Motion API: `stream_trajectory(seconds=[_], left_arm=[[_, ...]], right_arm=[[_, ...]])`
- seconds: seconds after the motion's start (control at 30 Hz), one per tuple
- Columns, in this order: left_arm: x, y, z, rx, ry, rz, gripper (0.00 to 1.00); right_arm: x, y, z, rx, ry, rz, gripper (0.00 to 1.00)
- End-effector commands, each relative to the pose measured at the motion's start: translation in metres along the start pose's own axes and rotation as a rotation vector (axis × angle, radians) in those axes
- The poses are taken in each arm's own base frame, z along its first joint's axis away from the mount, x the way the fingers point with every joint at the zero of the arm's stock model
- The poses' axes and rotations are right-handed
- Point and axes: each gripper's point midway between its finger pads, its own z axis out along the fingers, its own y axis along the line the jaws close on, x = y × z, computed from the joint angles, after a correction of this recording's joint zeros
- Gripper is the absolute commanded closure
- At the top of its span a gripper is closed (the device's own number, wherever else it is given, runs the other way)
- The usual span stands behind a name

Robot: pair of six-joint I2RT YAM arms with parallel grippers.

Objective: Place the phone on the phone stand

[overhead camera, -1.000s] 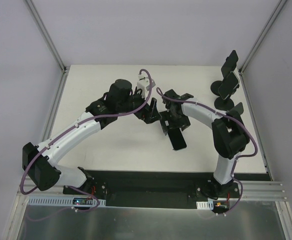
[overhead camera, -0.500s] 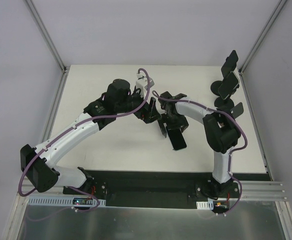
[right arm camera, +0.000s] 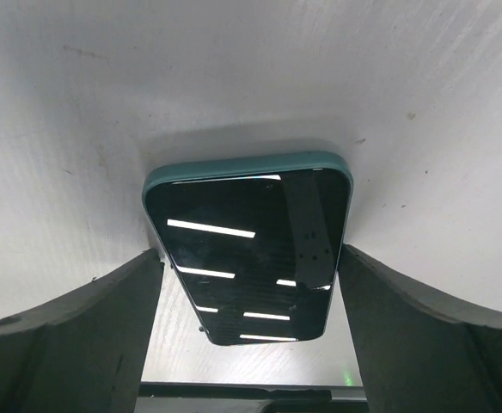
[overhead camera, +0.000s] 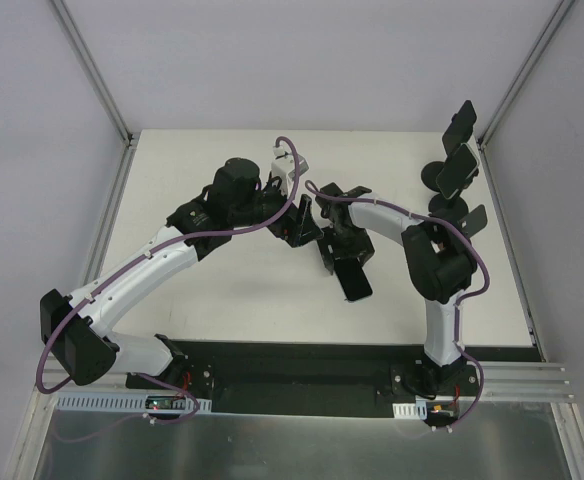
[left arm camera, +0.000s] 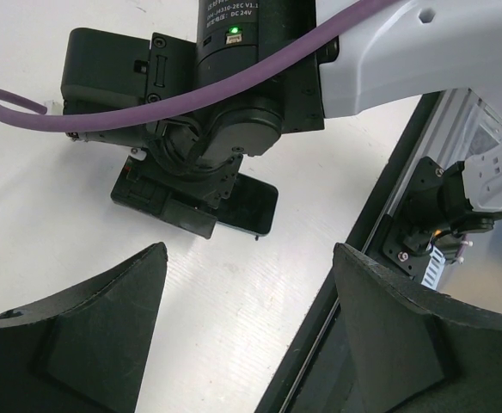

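Note:
The phone (right arm camera: 249,249), black screen up in a teal case, lies flat on the white table (right arm camera: 234,77). My right gripper (right arm camera: 249,258) is open and straddles it. The right finger (right arm camera: 423,335) is right at the phone's edge, and a small gap remains beside the left finger (right arm camera: 70,335). From above, the phone (overhead camera: 355,281) pokes out below the right gripper (overhead camera: 343,258). The left gripper (overhead camera: 300,232) hovers just to the left, open and empty. In the left wrist view the phone (left arm camera: 251,206) shows under the right wrist. The black phone stand (overhead camera: 456,172) stands at the right rear.
Two more black stands (overhead camera: 461,124) (overhead camera: 469,220) stand near the first one, along the right wall. The table's dark front edge (left arm camera: 380,249) runs well in front of the left gripper (left arm camera: 249,258). The two wrists are nearly touching mid-table.
The right arm's elbow swung left and the right gripper settled lower around the phone, its jaws narrowing a little. The left arm barely moved.

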Motion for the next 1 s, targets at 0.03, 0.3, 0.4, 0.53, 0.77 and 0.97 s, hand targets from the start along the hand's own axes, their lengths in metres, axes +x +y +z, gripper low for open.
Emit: stream_trajectory(seconds=[0.03,0.3,0.4,0.53,0.77,0.97], left_arm=[[-0.012,-0.007,-0.005,0.031,-0.043,0.008,0.23],[-0.01,-0.004,-0.003,0.026,-0.036,0.003,0.23],[-0.009,-0.002,-0.002,0.021,-0.032,-0.001,0.23],[-0.008,-0.001,0.0,0.021,-0.026,-0.008,0.23],[-0.001,-0.001,0.007,0.037,0.0,-0.052,0.25],[0.016,0.01,0.025,0.033,0.058,-0.099,0.29]], right_arm=[[0.001,-0.018,0.009,0.093,-0.01,0.034,0.23],[-0.008,-0.013,0.001,0.053,-0.101,0.055,0.66],[-0.013,-0.011,-0.01,0.017,-0.18,0.081,0.81],[-0.019,-0.007,-0.034,-0.048,-0.317,0.136,0.96],[-0.034,-0.002,-0.063,-0.162,-0.516,0.258,0.99],[-0.042,0.001,-0.088,-0.35,-0.661,0.418,0.99]])
